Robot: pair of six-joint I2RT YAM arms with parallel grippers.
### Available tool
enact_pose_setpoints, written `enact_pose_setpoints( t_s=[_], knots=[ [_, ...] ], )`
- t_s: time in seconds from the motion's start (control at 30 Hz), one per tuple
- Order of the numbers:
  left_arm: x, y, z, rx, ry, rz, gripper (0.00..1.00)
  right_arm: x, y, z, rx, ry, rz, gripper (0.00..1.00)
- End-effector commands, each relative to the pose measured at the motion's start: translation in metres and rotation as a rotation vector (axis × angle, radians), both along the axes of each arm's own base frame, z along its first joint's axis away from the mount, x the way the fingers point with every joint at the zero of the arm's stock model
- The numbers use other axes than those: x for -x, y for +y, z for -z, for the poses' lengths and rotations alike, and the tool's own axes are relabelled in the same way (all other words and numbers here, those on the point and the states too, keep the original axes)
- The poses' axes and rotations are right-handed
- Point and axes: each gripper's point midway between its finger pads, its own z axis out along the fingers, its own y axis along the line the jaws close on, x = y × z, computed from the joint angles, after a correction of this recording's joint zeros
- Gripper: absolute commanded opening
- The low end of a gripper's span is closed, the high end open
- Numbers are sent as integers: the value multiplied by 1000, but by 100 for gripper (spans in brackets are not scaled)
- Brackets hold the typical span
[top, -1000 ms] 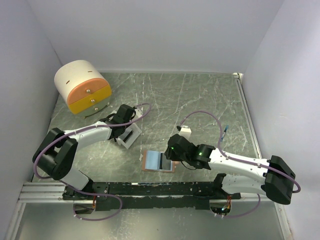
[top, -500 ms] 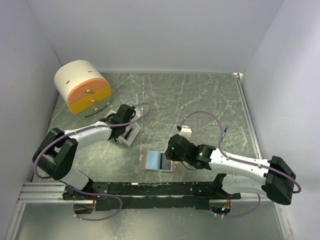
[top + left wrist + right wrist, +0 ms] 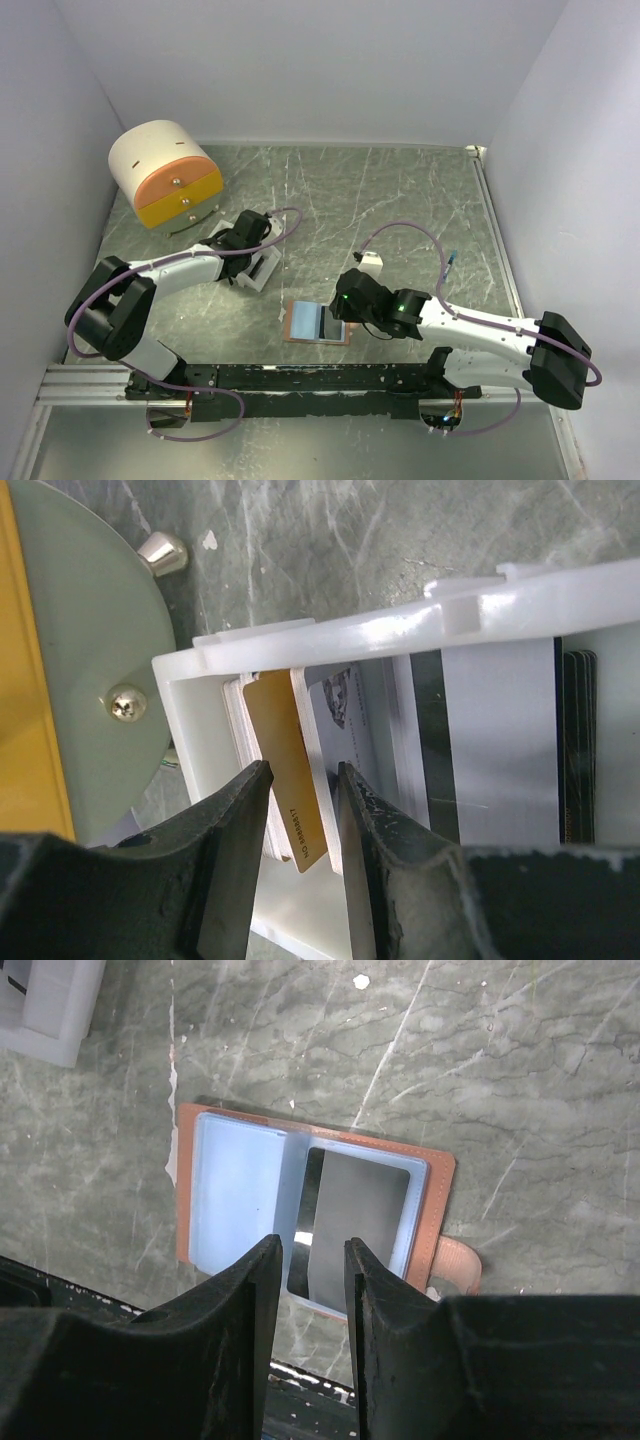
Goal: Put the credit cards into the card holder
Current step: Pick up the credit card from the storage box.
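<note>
Left gripper (image 3: 303,815) is positioned over the small white open box (image 3: 330,645), which sits on the grey marbled table (image 3: 400,200) just in front of the round cream-and-orange drawer unit (image 3: 165,172). Its jaws stand narrowly apart, with the near end of a tan-orange credit card (image 3: 283,770) showing in the gap. Contact between either finger and that card cannot be confirmed. The card stands tilted among pale cards at the box's left end. Further along the box are white cards with a dark stripe (image 3: 480,740) and a dark stack (image 3: 578,745). Right gripper (image 3: 310,1275) hangs over the card holder (image 3: 235,1190), jaws a little apart and holding nothing. The card holder lies open and flat near the table's front edge, well apart from the box, pale blue inside with a salmon-brown border and strap tab (image 3: 458,1265). A grey card (image 3: 362,1215) sits in its right-hand pocket.
</note>
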Motion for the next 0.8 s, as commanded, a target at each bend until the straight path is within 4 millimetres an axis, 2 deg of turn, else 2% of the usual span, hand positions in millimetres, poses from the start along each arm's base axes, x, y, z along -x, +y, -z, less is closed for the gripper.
enact_pose_setpoints(
  t_s=[0.0,0.23,0.53,0.77],
  knots=[
    [1,-1,-3,12,-28,5,45,-3,0,-2,4,-20,-3,32],
    [1,2,1,-20,-26,-3,46,-1,0,1,1,-12,-3,32],
    [-2,9,-4,-58,-57,-28,48,-1,-1,0,-1,-14,-2,32],
    [-1,5,-3,-40,-43,-24,47,-1,-1,-1,1,-21,-4,32]
  ],
)
